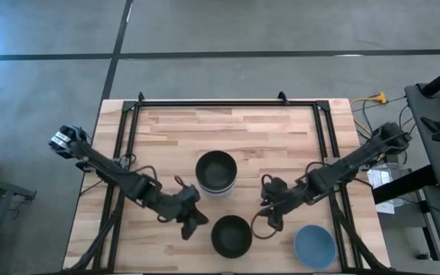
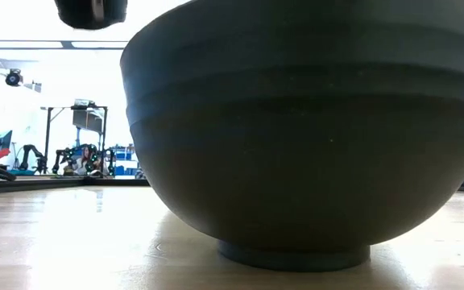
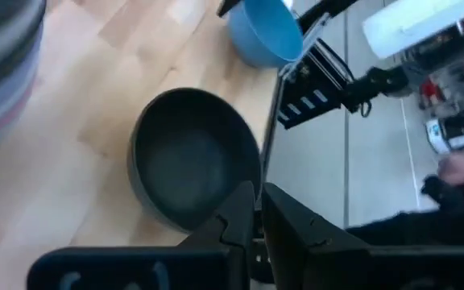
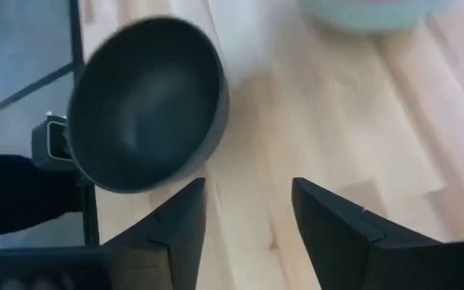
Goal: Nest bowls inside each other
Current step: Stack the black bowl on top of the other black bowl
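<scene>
Left gripper (image 1: 192, 226): high over table (image 1: 166, 130), just left of single black bowl (image 1: 231, 235); fingers (image 3: 236, 217) closed together, holding nothing. Stack of bowls (image 1: 217, 173): table centre, black bowl on top, lavender rim visible beneath. Single black bowl: upright near front edge, between both grippers. Right gripper (image 1: 270, 218): just right of it, fingers (image 4: 185, 213) spread apart, empty. Blue bowl (image 1: 314, 246): front right corner, apart from the others.
</scene>
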Controlling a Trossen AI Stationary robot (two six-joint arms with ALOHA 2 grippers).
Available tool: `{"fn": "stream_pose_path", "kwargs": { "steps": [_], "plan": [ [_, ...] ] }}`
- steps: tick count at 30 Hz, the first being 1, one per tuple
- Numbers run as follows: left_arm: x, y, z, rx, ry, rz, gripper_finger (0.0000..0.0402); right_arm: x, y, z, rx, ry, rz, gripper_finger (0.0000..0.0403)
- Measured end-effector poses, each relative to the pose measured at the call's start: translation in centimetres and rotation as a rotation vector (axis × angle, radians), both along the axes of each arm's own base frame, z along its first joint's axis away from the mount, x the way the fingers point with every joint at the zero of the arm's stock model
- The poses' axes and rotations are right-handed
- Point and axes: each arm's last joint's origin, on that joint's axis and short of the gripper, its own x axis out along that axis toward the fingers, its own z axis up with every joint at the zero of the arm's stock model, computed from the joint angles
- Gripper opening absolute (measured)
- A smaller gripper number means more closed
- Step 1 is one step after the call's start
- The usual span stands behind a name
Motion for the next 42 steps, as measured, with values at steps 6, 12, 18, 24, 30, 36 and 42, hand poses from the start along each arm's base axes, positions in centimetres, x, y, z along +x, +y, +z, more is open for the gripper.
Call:
{"fn": "stream_pose_path", "kwargs": {
  "steps": [6,12,18,24,30,36,42],
  "plan": [
    [0.3,-0.6,-3.3,-0.005,0.147,-0.015,0.0012,2.0,1.2,-2.8,0.17,0.095,-0.097,0.0201],
    [-0.1,-0.9,-4.6,-0.017,0.255,-0.129,0.0012,4.6,2.7,-4.7,0.388,0.028,-0.234,0.0206],
    [-0.8,-1.5,-4.8,0.025,0.276,-0.19,0.0012,6.5,3.7,-6.6,0.371,0.133,-0.304,0.0206],
    [-1.4,-2.1,-5.0,0.074,0.282,-0.245,0.0012,9.2,5.3,-7.4,0.36,0.161,-0.289,0.0206],
    [-2.1,-2.6,-5.2,0.097,0.318,-0.269,0.0012,11.9,6.3,-7.4,0.326,0.224,-0.217,0.0164],
    [-2.5,-2.9,-5.4,0.11,0.333,-0.287,0.0012,12.6,5.6,-5.3,0.195,0.288,-0.141,0.0027],
    [-2.8,-3.2,-5.3,0.115,0.335,-0.302,0.0012,11.6,3.4,-0.7,0.129,0.292,-0.093,0.0011]
  ]
}}
